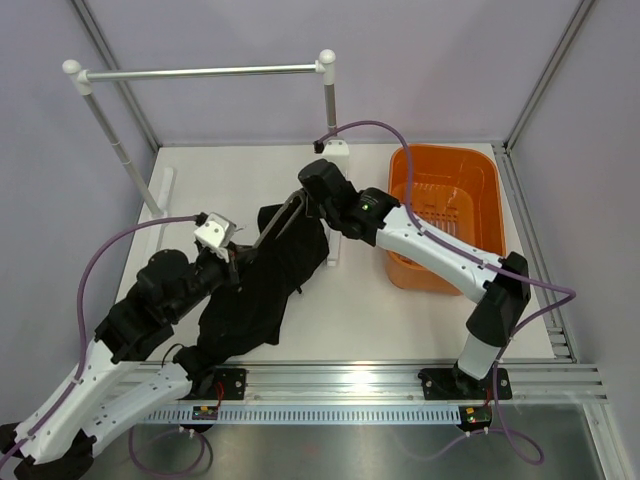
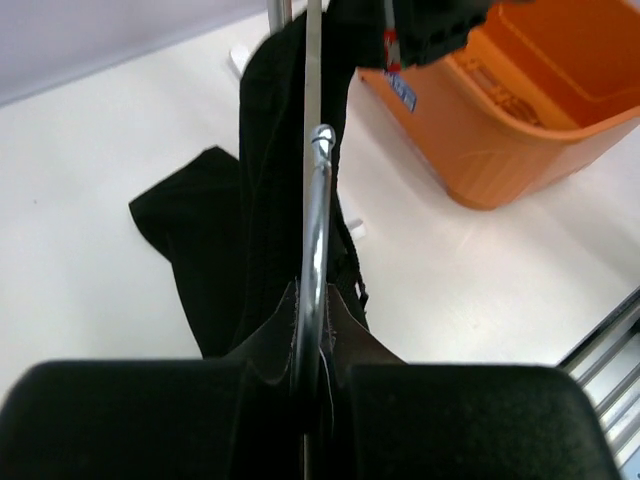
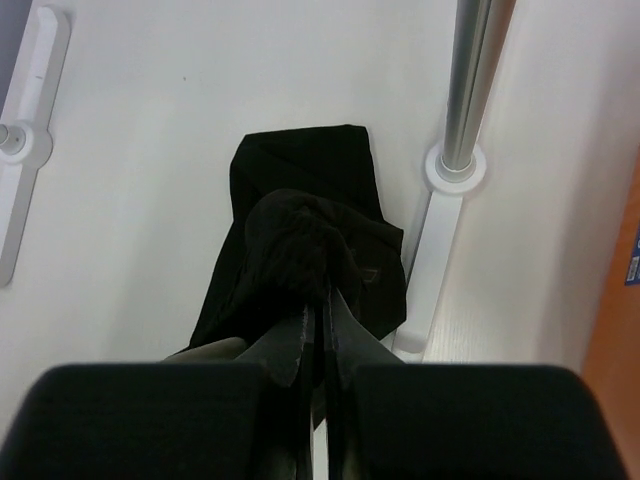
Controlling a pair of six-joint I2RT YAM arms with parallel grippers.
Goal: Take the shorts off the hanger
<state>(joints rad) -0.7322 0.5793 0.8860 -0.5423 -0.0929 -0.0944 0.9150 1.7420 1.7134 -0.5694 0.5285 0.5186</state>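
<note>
The black shorts (image 1: 262, 290) hang over the white table, their upper part draped over the thin grey-brown hanger (image 1: 272, 225), which slants between my two grippers. My left gripper (image 1: 237, 262) is shut on the hanger's shiny wire hook (image 2: 318, 220), with the shorts (image 2: 215, 230) hanging beyond it. At the hanger's far end, my right gripper (image 1: 299, 203) is shut on a bunched fold of the shorts (image 3: 300, 230); its jaws (image 3: 322, 305) pinch black fabric. Most of the hanger's loop is visible against the cloth.
An orange tub (image 1: 445, 215) stands on the right of the table. The silver rail (image 1: 205, 72) with white joints spans the back, and its right post (image 3: 470, 80) and white foot (image 3: 455, 165) stand just beyond the shorts. Another white foot (image 3: 25, 120) lies at left.
</note>
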